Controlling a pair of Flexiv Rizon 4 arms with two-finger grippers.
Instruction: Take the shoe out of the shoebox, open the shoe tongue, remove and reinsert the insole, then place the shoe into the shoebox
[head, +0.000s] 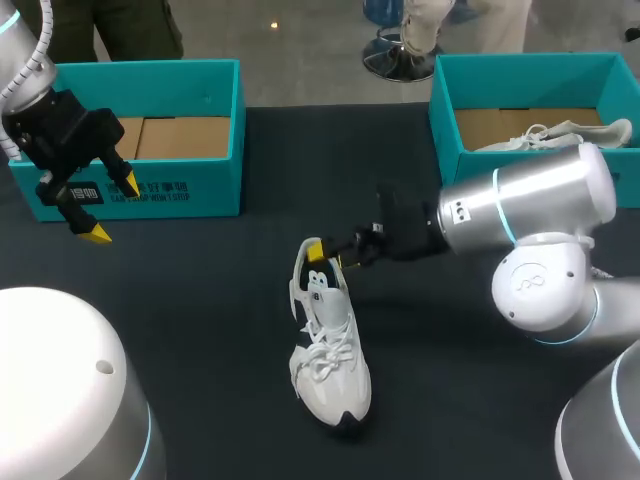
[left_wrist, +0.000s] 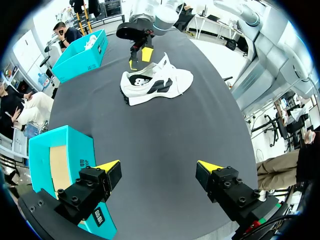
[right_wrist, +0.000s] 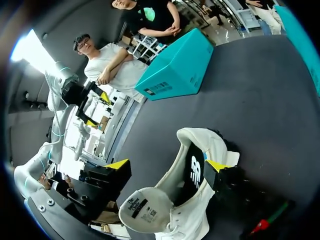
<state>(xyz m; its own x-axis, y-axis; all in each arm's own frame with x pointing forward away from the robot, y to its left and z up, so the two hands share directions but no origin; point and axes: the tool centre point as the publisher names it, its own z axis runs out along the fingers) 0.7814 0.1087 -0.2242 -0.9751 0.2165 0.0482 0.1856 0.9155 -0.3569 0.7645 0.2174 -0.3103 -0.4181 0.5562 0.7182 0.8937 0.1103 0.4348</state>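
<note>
Sneaker (head: 328, 345) lies outside the empty shoebox (head: 150, 67), tongue (right_wrist: 145, 210) seemingly lifted. Our right gripper (head: 328, 256) straddles its collar, fingers spread, while our left gripper (head: 111, 208) hangs open and empty. We judge that insole work and reboxing remain.

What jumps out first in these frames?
The white shoe lies alone in the middle of the dark table, with the right gripper at its heel end, fingers open. Behind it stand two teal boxes. The left gripper hangs open before the left shoebox, and the right shoebox holds a second shoe.
</note>
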